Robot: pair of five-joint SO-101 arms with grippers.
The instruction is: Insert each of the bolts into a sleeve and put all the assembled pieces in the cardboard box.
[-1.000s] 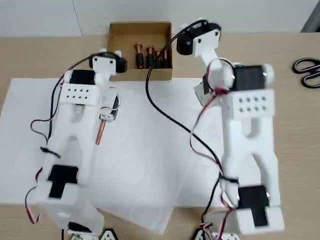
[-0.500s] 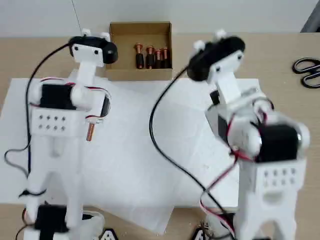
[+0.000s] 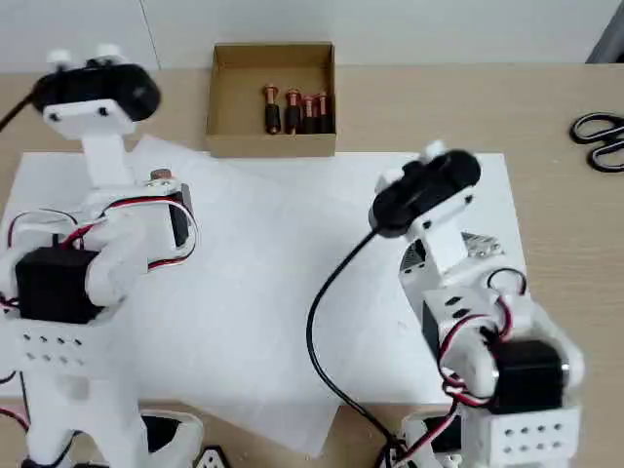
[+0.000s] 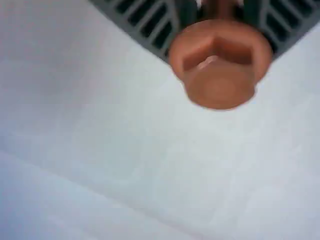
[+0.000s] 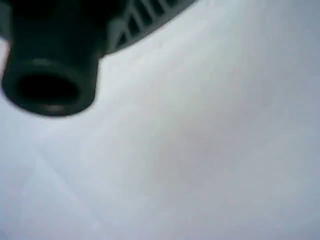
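Copper is what your left gripper (image 4: pixel 215 11) carries: its ribbed grey jaws are closed on the shank of a bolt (image 4: pixel 218 70), and the hexagon head stands free of them above the white paper (image 4: pixel 100 165). Your right gripper (image 5: pixel 75 17) is closed too, around a black sleeve (image 5: pixel 50 75) whose open mouth stands free of the jaws. So both parts of one pair are in hand, but they are not yet joined. In the high view the two arms are well apart, the left one over the left side of the paper and the right one over the right side. Farther out, toward the far edge of the table (image 3: pixel 546 97), the cardboard box (image 3: pixel 222 141) holds four finished pieces (image 3: pixel 292 109) lying side by side, copper heads toward its far wall and dark sleeves toward the paper. Four are done, then, and I judge the pair in hand to be the next one — maybe the last. What is left for you is to bring the two grippers together, push the bolt into the sleeve and lay the piece in the box.
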